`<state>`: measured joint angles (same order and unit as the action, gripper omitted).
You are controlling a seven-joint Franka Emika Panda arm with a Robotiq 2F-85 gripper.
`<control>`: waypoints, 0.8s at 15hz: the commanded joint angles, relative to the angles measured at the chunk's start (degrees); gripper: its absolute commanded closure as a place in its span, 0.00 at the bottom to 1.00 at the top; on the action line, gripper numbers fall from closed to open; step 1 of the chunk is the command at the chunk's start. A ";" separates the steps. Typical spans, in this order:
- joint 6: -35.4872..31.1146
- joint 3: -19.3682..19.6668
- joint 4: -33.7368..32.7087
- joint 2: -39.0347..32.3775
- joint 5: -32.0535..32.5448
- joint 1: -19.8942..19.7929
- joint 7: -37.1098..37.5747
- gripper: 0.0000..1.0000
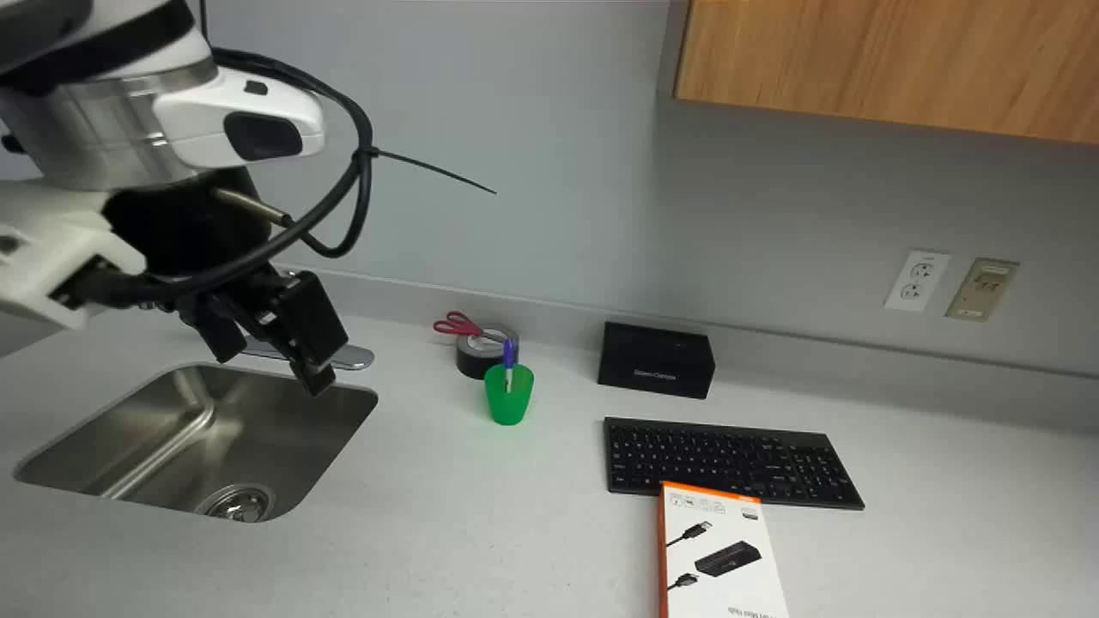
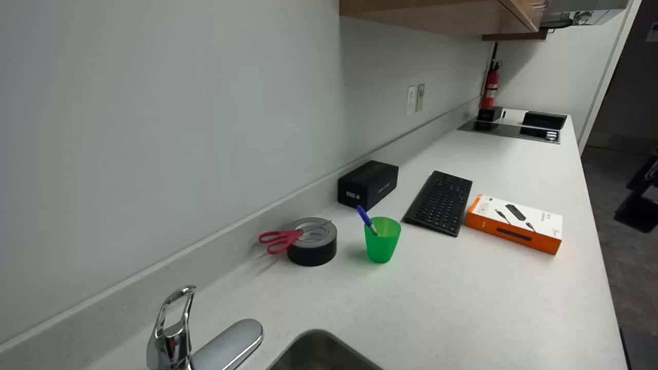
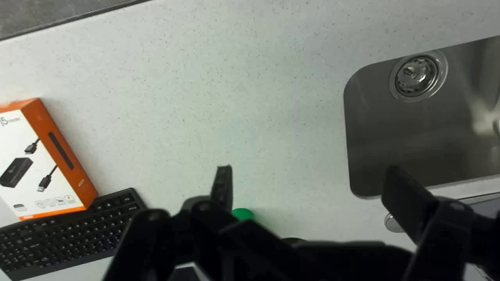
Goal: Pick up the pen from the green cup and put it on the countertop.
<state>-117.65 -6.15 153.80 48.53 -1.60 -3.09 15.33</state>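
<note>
The green cup (image 1: 506,405) stands upright on the pale countertop (image 1: 412,532). It also shows in an exterior view (image 2: 382,246). The blue pen (image 1: 509,354) leans in the cup, its blue end above the rim; it also shows in an exterior view (image 2: 365,217). In the wrist view only a small part of the green cup (image 3: 243,213) shows beside the left finger; the pen is hidden there. My gripper (image 1: 273,365) is open and empty, high above the sink side, apart from the cup. Its spread fingers show in the wrist view (image 3: 308,171).
A tape roll (image 2: 312,246) with red scissors (image 2: 280,240) on it sits close to the cup by the wall. A black box (image 1: 656,360), a keyboard (image 1: 730,463) and an orange-white box (image 1: 719,549) lie beyond. The sink (image 1: 197,446) and faucet (image 2: 172,339) are opposite.
</note>
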 commanded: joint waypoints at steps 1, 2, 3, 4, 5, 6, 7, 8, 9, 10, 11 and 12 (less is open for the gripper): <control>0.18 0.10 -0.15 -0.12 0.08 0.09 0.04 0.00; 0.18 0.10 -0.15 -0.13 0.08 0.09 0.04 0.00; 0.18 0.10 -0.15 -0.13 0.08 0.09 0.04 0.00; 0.18 0.10 -0.15 -0.13 0.08 0.09 0.04 0.00; 0.18 0.10 -0.15 -0.13 0.08 0.09 0.04 0.00; -0.46 -0.20 -0.81 -0.83 0.31 -0.19 0.46 0.00; -1.35 -0.53 -2.24 -2.90 0.60 -0.48 0.72 0.00; -2.47 -0.77 -4.19 -5.96 0.65 -0.70 0.97 0.00; -3.68 -0.78 -6.22 -9.48 0.36 -0.84 1.21 0.00; -5.31 -0.86 -8.17 -13.26 0.81 -0.96 0.79 0.00; -7.85 -1.23 -9.39 -16.13 1.40 -1.42 1.40 0.00; -9.95 -1.23 -10.74 -19.01 1.52 -1.75 2.06 0.00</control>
<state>-122.75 -6.36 149.41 40.81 -1.60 -3.18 15.34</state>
